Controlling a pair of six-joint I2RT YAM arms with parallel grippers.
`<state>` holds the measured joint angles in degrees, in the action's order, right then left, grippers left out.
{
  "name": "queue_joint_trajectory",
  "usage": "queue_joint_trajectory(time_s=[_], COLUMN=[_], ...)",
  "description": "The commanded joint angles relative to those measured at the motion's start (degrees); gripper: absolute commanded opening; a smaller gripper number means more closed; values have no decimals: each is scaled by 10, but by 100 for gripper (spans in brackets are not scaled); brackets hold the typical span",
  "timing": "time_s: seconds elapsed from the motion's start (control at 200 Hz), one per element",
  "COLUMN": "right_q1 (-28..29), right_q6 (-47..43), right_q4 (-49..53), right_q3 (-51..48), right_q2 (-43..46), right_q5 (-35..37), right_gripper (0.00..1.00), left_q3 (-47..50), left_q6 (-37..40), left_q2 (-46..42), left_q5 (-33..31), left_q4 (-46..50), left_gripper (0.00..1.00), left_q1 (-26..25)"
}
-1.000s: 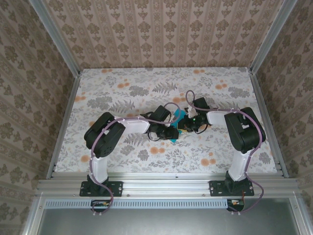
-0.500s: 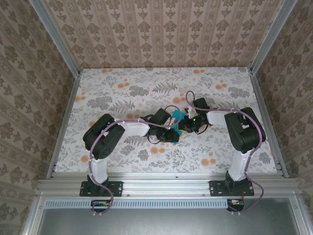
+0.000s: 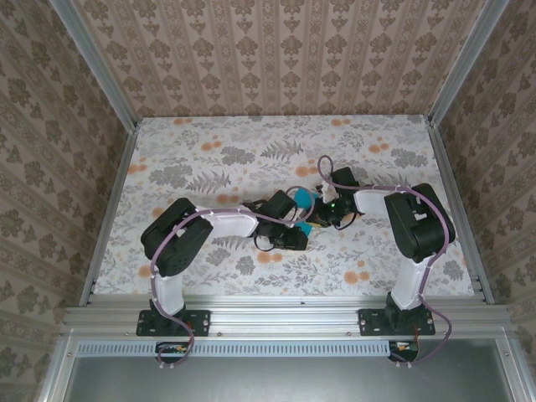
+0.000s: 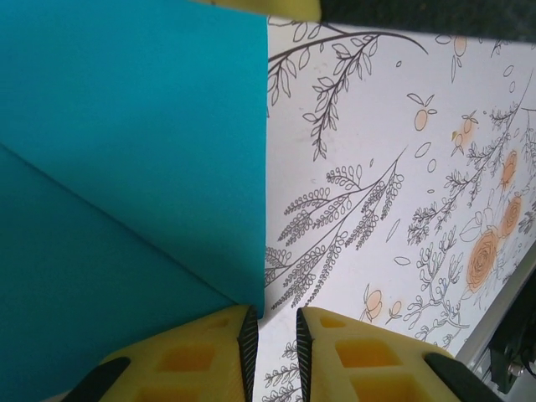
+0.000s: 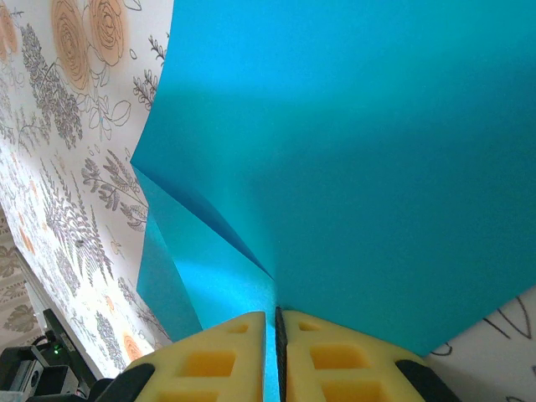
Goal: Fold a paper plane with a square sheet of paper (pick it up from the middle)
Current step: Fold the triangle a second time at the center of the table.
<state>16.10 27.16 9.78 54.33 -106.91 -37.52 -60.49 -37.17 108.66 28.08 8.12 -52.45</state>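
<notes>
Paper point(image 5: 377, 167) sits pinched in right gripper point(image 5: 270, 320) jaws; left gripper point(image 4: 275, 325) barely parted.

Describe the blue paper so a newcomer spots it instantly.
On the floral table, look to the middle, where the two black arms meet. The square sheet of paper is there, creased and pinched by the right gripper. It alone is plain teal-blue; everything around it is patterned, black, white or yellow.

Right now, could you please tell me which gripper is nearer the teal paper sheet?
Right. The right gripper is shut on the teal paper sheet; the left gripper stands slightly open beside a corner, the paper outside its jaws.
</notes>
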Motion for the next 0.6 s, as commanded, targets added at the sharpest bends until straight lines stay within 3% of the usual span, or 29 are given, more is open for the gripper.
queue_joint_trajectory(time_s=[0.0,0.335,0.595], right_q1=[-5,-5,-5], right_q6=[-10,-6,-3], right_q4=[21,17,15], right_q3=[5,6,4], right_q2=[-10,5,5], right_q5=[33,18,14], right_gripper=[15,15,15], left_q3=[2,-45,-83], left_q6=[24,6,11], left_q2=[-10,-42,-1], left_q5=[-1,14,21], left_q4=[86,55,46], left_gripper=[24,24,24], left_q1=[-15,1,15])
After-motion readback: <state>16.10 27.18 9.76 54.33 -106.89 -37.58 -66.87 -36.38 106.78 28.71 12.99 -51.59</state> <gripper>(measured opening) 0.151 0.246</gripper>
